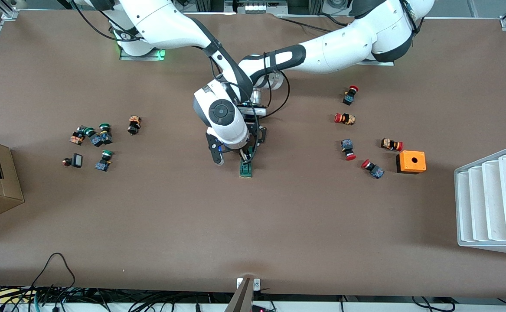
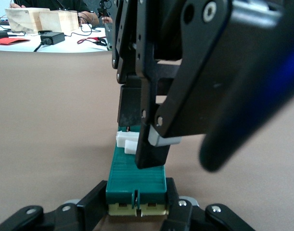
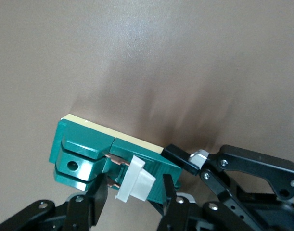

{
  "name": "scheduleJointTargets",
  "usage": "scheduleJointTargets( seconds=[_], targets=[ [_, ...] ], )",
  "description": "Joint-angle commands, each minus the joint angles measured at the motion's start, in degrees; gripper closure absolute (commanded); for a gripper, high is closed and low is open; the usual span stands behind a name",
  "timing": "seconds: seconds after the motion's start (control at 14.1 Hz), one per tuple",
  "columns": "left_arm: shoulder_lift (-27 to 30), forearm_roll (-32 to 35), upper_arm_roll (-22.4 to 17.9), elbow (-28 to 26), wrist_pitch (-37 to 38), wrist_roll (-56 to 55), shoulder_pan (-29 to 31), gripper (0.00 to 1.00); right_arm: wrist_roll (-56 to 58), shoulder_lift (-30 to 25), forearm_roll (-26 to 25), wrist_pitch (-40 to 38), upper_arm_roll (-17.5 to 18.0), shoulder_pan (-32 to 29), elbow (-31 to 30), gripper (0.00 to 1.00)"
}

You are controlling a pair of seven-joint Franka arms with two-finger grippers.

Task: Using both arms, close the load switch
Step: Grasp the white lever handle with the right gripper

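Left hand clamps load switch (image 1: 246, 168).

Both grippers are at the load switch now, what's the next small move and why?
Probably press the white lever down with the right gripper while the left gripper holds steady: the lever looks raised from the load switch, and the left gripper's fingers flank the green body.
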State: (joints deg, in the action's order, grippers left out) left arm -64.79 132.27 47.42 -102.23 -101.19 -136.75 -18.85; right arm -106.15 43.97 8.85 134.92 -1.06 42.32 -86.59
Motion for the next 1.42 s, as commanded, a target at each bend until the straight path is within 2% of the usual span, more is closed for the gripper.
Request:
scheduleJointTargets(
  seconds=[0.0,0.21,0.57,1.35],
  targets=[
    [-1.9,1.3,-0.1,1.7,0.0,-0.4,-0.3,1.00,-1.9,0.1,-1.9,0.7,-0.3,0.8,-0.2,0.46],
    [-1.9,1.3,-0.1,1.7,0.0,-0.5,-0.2,1.00,-1.6,0.1,-3.2,1.0,-0.3,0.7,-0.2,0.49],
    [-1.9,1.3,0.0,1.7,-0.1,-0.5,-0.2,1.00,-1.7,0.3,-4.3,3.3,-0.3,0.7,-0.2,0.59],
    [-1.9,1.3,0.1,1.7,-0.1,-0.5,-0.2,1.00,-1.7,0.1,-4.6,3.3,-0.1,0.0,1.3,0.60]
  ],
)
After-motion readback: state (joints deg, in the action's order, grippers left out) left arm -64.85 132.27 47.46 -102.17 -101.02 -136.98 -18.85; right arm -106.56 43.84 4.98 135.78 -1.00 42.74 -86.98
